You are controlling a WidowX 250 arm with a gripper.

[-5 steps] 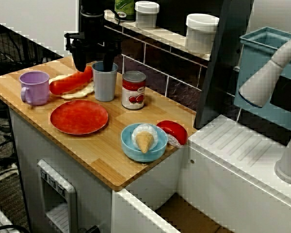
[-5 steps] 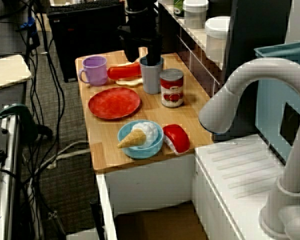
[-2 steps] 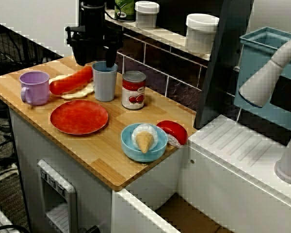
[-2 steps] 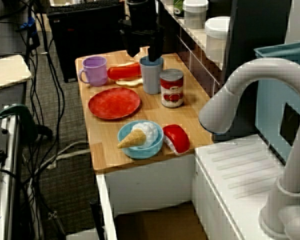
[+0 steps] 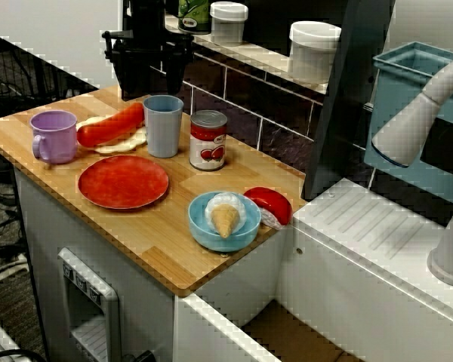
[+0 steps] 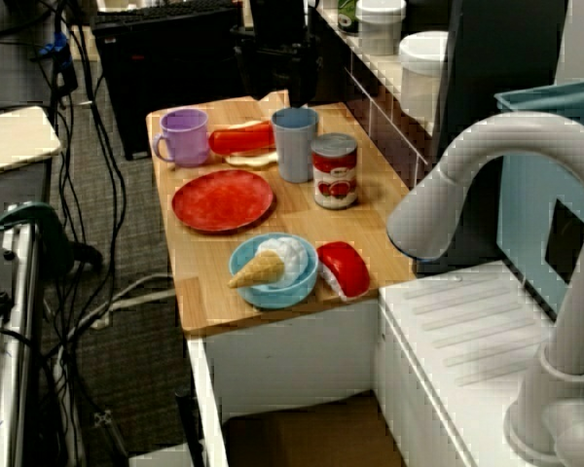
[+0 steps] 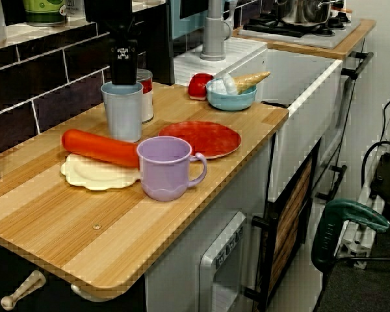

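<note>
The hand (image 5: 149,78) hung empty just above the grey-blue cup (image 5: 163,125), fingers spread apart. The cup stood upright on the tabletop (image 5: 158,226), between the red sausage (image 5: 110,125) and the tomato can (image 5: 208,139), near both. Working at the cup probably called for a straight vertical path, clear of rim and can. In the view from the sink side the hand melted into the dark background, and the cup's inside was hidden.

Matt grey-blue plastic cup (image 5: 164,127); striped wood counter (image 5: 158,235); matt black hand (image 5: 149,79).
</note>
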